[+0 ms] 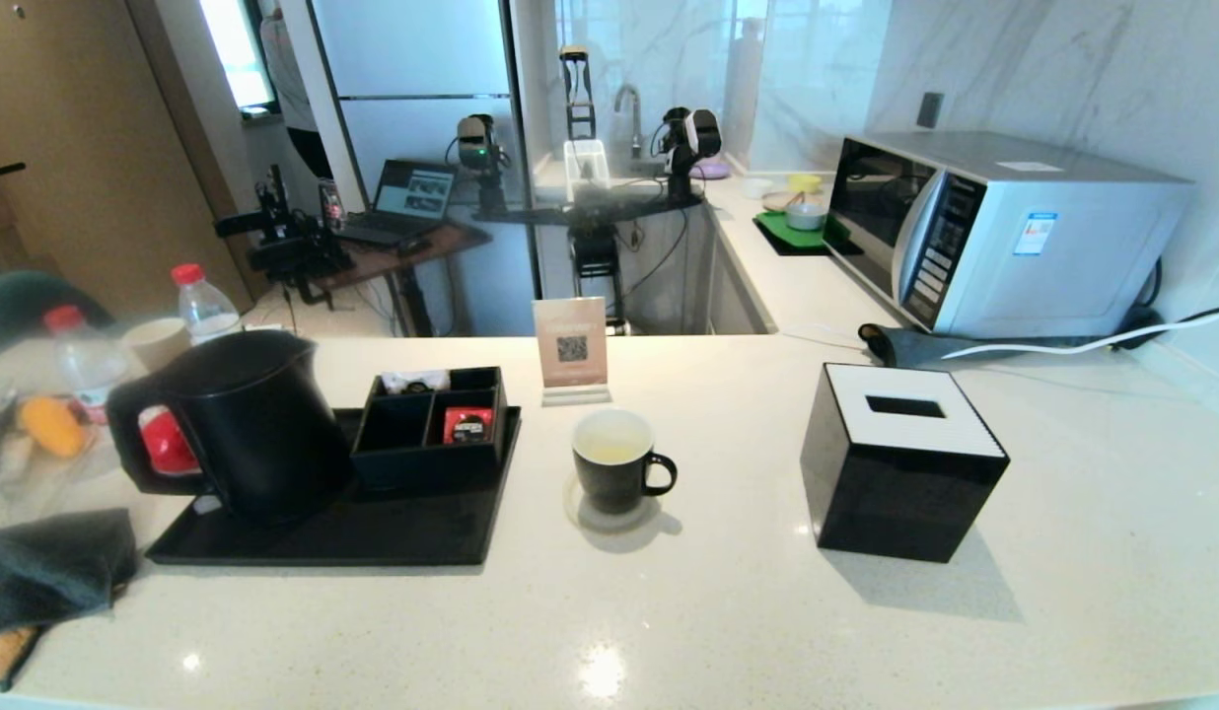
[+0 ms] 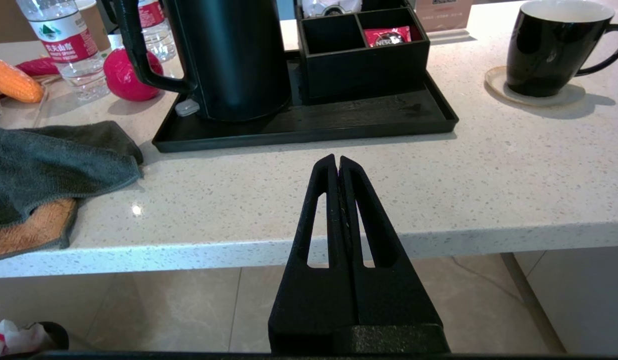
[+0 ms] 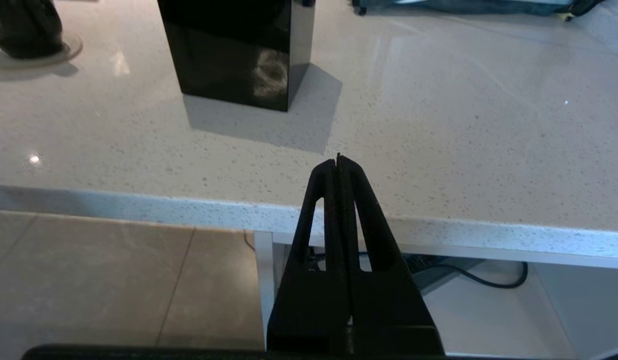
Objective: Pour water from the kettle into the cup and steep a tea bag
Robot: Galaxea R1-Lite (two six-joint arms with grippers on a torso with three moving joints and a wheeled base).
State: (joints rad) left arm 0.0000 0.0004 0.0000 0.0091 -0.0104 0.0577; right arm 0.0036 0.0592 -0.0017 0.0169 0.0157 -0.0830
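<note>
both arms parked off the counter's near edge, left gripper (image 2: 337,161) and right gripper (image 3: 338,161) pinched closed, empty. cup (image 1: 614,461) mid-counter on a coaster (image 1: 582,511), pale water (image 1: 612,452) inside. kettle (image 1: 250,424) upright on tray (image 1: 393,537), left of cup.

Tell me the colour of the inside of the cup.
White inside the cup, with pale yellowish liquid at the bottom; head view shows it best.

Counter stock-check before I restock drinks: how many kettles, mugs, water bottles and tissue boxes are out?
Kettle: 1
Mug: 1
Water bottles: 2
Tissue box: 1
Total: 5
</note>
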